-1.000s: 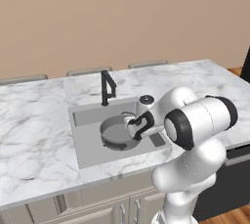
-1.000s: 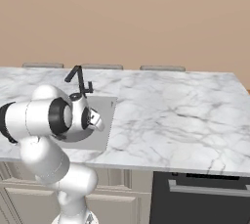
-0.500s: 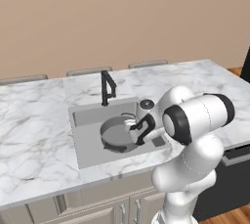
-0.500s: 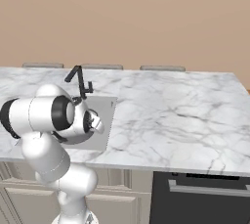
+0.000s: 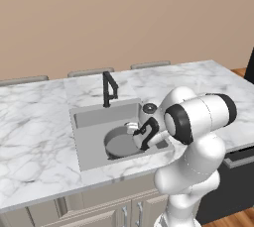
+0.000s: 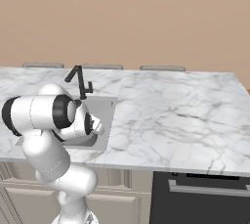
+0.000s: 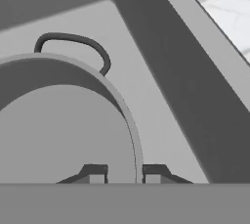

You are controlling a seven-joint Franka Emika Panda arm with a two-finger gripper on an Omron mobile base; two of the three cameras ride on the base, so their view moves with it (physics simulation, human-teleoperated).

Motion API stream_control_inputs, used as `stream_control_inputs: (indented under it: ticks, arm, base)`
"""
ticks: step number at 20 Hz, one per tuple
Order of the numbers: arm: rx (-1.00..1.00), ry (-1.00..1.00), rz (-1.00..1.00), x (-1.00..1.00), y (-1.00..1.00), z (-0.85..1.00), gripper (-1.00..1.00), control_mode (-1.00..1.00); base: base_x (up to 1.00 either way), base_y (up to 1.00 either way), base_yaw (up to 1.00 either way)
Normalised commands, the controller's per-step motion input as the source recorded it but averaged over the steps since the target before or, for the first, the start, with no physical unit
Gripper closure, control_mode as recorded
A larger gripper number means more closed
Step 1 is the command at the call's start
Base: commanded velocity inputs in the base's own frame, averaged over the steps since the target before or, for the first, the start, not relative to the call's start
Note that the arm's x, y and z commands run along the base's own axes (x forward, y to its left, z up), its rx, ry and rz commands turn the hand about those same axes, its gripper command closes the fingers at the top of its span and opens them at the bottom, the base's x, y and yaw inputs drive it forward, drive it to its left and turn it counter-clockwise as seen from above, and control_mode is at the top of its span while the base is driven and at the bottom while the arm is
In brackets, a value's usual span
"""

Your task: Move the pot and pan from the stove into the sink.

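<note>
I see the pot [image 5: 120, 142] sitting in the sink [image 5: 88, 117], lower than it was a second ago. My gripper [image 7: 125, 171] has lowered slightly, its jaws straddling the rim, parted a crack.

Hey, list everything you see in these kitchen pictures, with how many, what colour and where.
Round grey metal pot: one, grey, upright inside the sink; a dark loop handle on its side.
Rectangular grey steel sink: one, grey, sunk in the counter.
Black angular faucet: one, black, behind the sink.
White marble counter: one, white with grey veins, around the sink.
Black dishwasher front: one, black with a grey bar handle, under the counter's right end.
Pale cabinet doors: pale grey, below the counter.
Beige wall: one, behind the counter.
White robot arm: one, white with dark joints, bent over the sink.
Gripper: one, dark fingertips straddling the pot's rim, slightly apart.
</note>
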Motion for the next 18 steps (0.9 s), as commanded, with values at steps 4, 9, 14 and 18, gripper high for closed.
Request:
stream_control_inputs:
  ticks: [4, 9, 14, 18]
  arm:
    - [0.06, 0.00, -0.06, 0.09, 0.00, 0.39, -1.00, -1.00]
    - [0.06, -0.01, -0.06, 0.00, 0.00, 0.58, -1.00, -1.00]
    - [0.04, 0.04, -0.03, -0.04, 0.00, 0.75, -1.00, -1.00]
    - [0.02, 0.09, -0.01, -0.15, 0.00, 0.77, -1.00, -1.00]
  base:
    - [0.00, 0.00, 0.00]
    - [0.00, 0.00, 0.00]
    - [0.00, 0.00, 0.00]
    - [0.00, 0.00, 0.00]
